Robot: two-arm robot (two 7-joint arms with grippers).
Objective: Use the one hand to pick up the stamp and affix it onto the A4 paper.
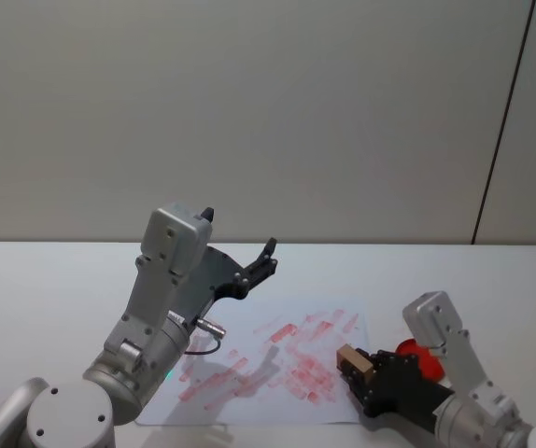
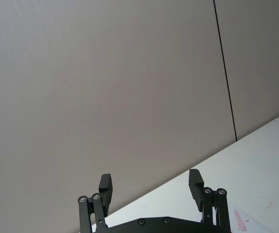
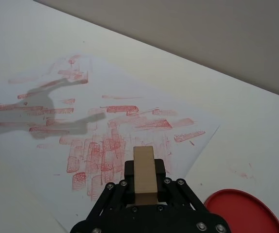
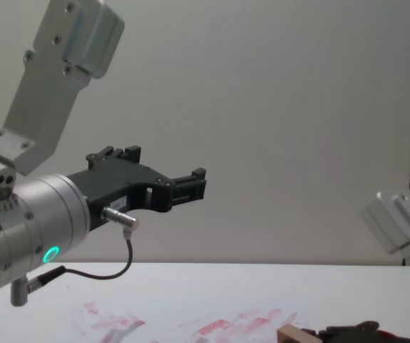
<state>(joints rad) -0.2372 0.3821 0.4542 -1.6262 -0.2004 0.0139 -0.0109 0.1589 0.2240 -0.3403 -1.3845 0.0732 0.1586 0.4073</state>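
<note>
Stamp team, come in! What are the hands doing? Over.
Right hand shut on stamp, at right side of A4 paper; contact unclear. Left hand open, empty, raised over paper's left. Nothing blocking; red ink pad sits right of paper.

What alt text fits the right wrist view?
The right gripper holds a tan wooden stamp over a white A4 paper covered in smeared red stamp marks. A round red ink pad lies on the white table beside the paper, and an arm's shadow falls across the sheet.
</note>
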